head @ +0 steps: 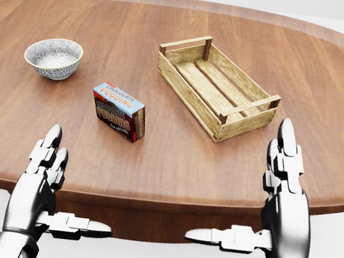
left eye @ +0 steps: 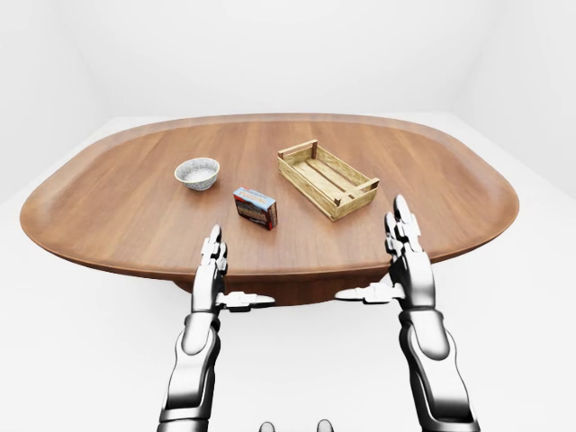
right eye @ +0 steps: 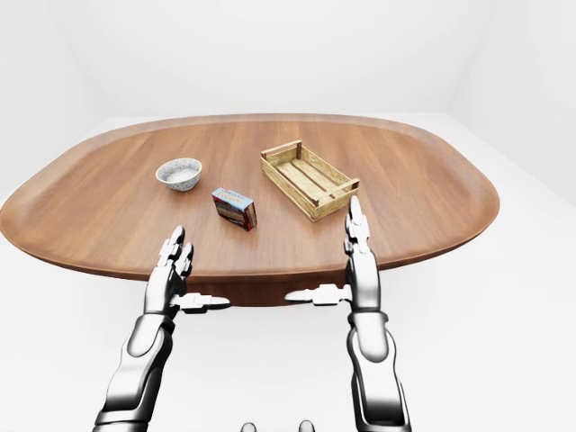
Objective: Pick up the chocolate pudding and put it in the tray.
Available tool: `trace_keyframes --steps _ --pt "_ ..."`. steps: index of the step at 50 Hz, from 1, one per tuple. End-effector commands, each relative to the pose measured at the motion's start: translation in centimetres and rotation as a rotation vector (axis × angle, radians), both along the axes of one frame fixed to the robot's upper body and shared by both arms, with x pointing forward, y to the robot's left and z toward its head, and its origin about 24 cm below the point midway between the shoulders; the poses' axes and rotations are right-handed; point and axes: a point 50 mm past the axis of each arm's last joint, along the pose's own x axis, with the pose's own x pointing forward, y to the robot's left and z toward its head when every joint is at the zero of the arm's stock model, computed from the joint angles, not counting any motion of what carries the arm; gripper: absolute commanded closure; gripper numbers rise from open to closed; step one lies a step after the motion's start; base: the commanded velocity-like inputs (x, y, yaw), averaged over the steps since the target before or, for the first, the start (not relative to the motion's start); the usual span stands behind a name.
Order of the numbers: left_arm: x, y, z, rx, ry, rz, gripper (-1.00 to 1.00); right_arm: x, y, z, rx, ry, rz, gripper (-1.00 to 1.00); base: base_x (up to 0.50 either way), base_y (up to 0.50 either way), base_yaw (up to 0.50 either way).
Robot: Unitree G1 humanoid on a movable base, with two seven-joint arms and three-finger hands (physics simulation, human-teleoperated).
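The chocolate pudding box (head: 119, 111), brown and blue with a red side, stands on the oval wooden table (head: 174, 161) left of centre in the head view. To its upper right lies the slatted wooden tray (head: 216, 86), with nothing in it. My left hand (head: 53, 196) hovers open at the table's near edge, under the pudding and apart from it. My right hand (head: 257, 205) is open too, fingers stretched upward over the table edge, just below the tray's near corner. Neither hand holds anything.
A speckled grey bowl (head: 53, 58) sits on the table to the upper left of the pudding. The table's rounded rim (left eye: 270, 270) runs across behind both hands. White floor (left eye: 72, 360) surrounds the table.
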Motion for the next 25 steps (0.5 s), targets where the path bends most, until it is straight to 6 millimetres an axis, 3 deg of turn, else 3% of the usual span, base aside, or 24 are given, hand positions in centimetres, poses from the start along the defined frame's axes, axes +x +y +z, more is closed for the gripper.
trace_keyframes --steps 1,18,25 --pt "-0.01 -0.03 -0.06 0.000 0.008 -0.002 -1.00 -1.15 0.13 1.89 -0.034 -0.093 -0.014 -1.00 0.00 0.00 0.00" --pt "0.00 -0.09 -0.27 0.004 0.012 -0.003 -1.00 -1.46 0.31 2.11 -0.069 -0.111 -0.016 -1.00 0.00 0.00 0.00" --pt "-0.03 -0.10 -0.17 0.005 0.011 -0.003 -1.00 -1.54 0.36 2.15 -0.069 -0.113 -0.014 -1.00 0.00 0.39 0.00"
